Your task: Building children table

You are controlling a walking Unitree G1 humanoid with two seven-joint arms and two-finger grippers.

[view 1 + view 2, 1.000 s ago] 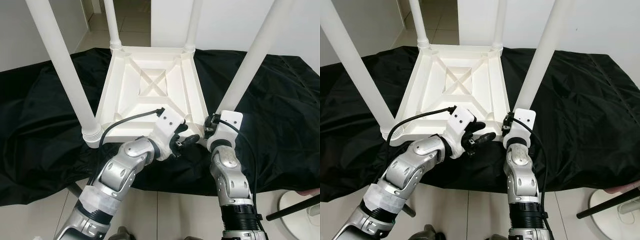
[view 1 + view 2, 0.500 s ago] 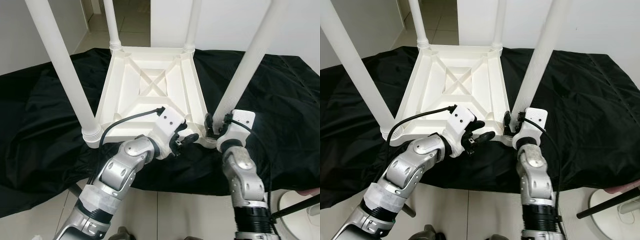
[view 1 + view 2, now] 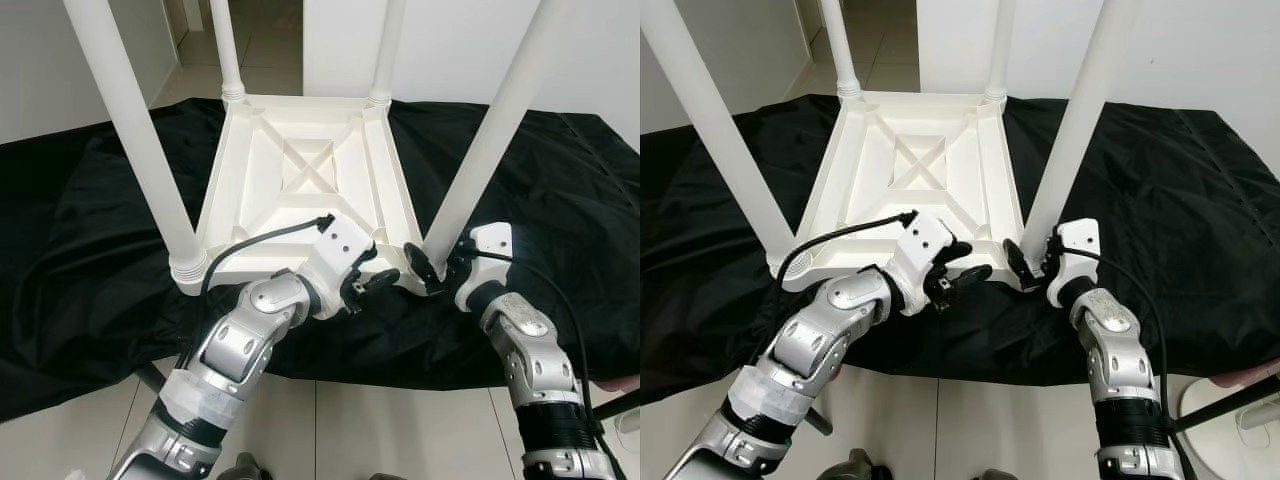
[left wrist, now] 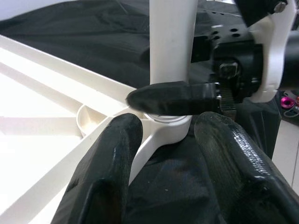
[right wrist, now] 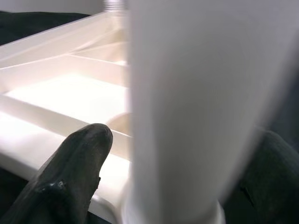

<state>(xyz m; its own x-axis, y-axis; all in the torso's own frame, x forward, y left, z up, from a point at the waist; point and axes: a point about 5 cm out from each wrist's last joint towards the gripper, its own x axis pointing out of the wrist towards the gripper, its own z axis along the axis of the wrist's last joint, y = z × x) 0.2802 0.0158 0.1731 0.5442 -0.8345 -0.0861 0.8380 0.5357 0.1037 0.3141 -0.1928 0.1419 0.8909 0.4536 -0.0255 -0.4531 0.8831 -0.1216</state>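
1. White children's table lies upside down on a black cloth, all four legs pointing up.
2. Right gripper sits at the base of the near right leg, right at the corner socket; its fingers straddle the leg, one on each side, open around it.
3. Right wrist view: the leg runs between the two black fingers.
4. Left gripper hovers at the table's near edge, just beside that same corner, fingers spread apart and empty.
5. Left wrist view: the leg base and socket lie just beyond the parted fingertips, not touching them.
6. Near left leg stands well apart from both grippers.
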